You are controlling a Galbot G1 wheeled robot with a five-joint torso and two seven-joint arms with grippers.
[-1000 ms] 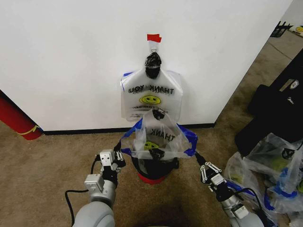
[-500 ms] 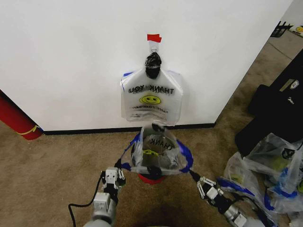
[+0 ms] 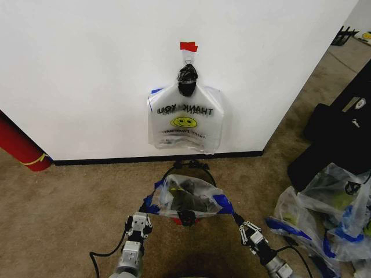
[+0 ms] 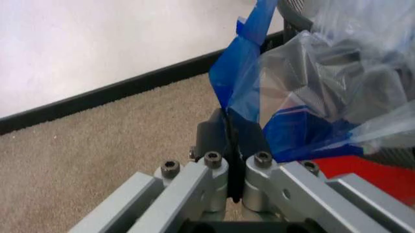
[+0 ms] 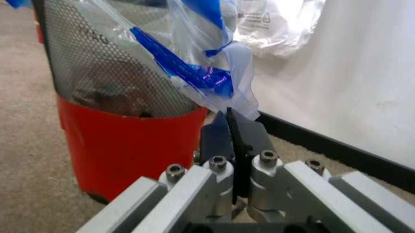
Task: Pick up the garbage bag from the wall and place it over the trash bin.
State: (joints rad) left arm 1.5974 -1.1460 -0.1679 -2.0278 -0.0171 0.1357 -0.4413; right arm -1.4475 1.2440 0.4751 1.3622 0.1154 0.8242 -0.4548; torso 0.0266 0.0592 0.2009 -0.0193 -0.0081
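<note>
Garbage bag [image 3: 186, 198] spread wide over the trash bin [image 3: 186, 218], pulled taut between two grippers, on the carpeted floor [image 3: 69, 197] just in front of the white wall [image 3: 87, 69]. Translucent plastic draped across the bin's mouth, blue handles stretched outward on both sides; black mesh rim showing behind the bag, red base peeking out below it.

Left gripper [image 3: 139, 220] low at the bin's left, fingers [image 4: 214, 141] pressed together and clamped on the bag's blue handle [image 4: 243, 73], as seen close up in the left wrist view. Crumpled plastic of the bag [image 4: 337, 82] bulging just beside, with red base [image 4: 370, 170] under it.

Right gripper [image 3: 250, 231] low at the bin's right, fingers [image 5: 217, 136] likewise closed tight on the other blue handle [image 5: 194, 73]. Mesh wall of the bin [image 5: 84, 63] and its red base [image 5: 129, 141] close alongside in the right wrist view, bag film hanging over the mesh.

Second matching bag [image 3: 184, 119] hanging on the wall above, bunched under a black knot [image 3: 187, 78], beneath a red tape strip [image 3: 188, 46]. Heap of clear bags [image 3: 324, 214] on the floor, well apart to the right. Red cylinder [image 3: 20, 145] leaning at the far left. Black baseboard [image 4: 97, 97] along the wall's foot.
</note>
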